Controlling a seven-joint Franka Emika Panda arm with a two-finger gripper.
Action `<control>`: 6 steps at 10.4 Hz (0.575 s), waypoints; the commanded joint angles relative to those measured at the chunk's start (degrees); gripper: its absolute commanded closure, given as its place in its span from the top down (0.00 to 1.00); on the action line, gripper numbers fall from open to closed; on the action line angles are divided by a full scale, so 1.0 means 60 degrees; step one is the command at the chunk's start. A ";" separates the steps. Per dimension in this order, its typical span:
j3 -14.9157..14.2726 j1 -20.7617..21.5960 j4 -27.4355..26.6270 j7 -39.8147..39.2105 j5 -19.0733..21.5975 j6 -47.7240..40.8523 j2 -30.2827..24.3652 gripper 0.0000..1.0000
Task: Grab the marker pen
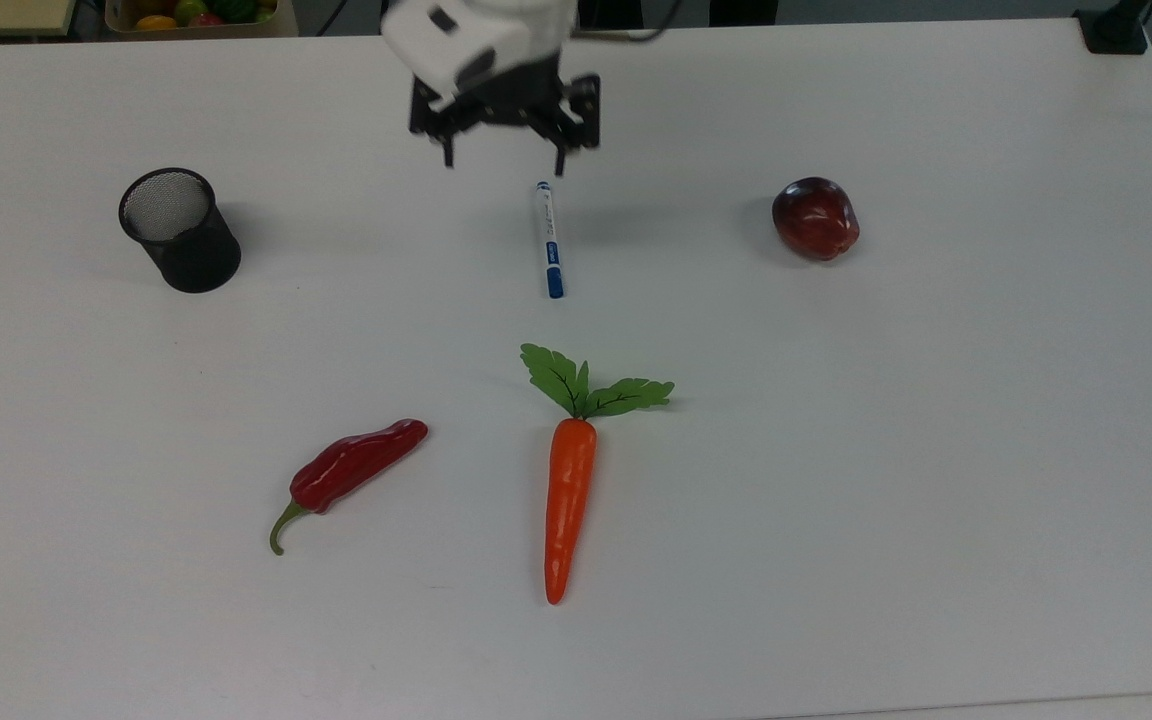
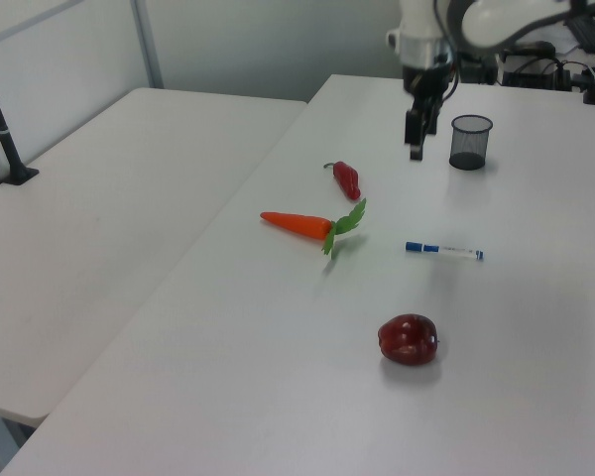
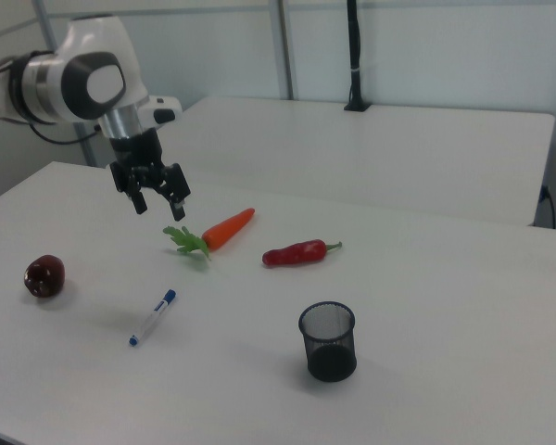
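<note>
- Lying flat on the white table [image 1: 936, 450] in the top view, the slim white marker pen with a blue cap [image 1: 548, 240] is the landmark here: its capped end points toward the orange plastic carrot with green leaves [image 1: 569, 480], and the black two-finger gripper [image 1: 503, 160] hangs above its far end, fingers spread wide with nothing between them. A black mesh pen cup [image 1: 179, 230] stands well off the marker pen toward the top view's left, a dark red apple [image 1: 815, 218] well off toward the top view's right, and a red chilli pepper [image 1: 348, 470] lies beyond the cup side, beside the carrot.
- Seen in the left view, the marker pen [image 2: 444, 250] rests between the apple [image 2: 409, 339] and the pen cup [image 2: 470, 142]; the gripper [image 2: 416, 151] hangs well above it, close to the cup in the frame. The carrot [image 2: 309, 225] lies toward the left view's left of the pen.
- Shown in the right view, the marker pen [image 3: 154, 316] lies untouched, and the gripper [image 3: 163, 203] hovers above with its fingers apart and empty. The apple [image 3: 44, 275] sits toward the right view's left, the pen cup [image 3: 328, 340] toward its right.
</note>
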 commanded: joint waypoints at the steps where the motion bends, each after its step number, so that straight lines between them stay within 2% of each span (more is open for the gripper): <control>1: -0.0063 -0.0424 -0.0292 -0.0121 -0.0099 -0.0699 -0.1153 1.00; 4: -0.0092 -0.0674 -0.0219 -0.0971 0.0033 -0.1621 -0.1740 1.00; 6: -0.0092 -0.0996 0.0365 -0.1176 0.0091 -0.2223 -0.1742 1.00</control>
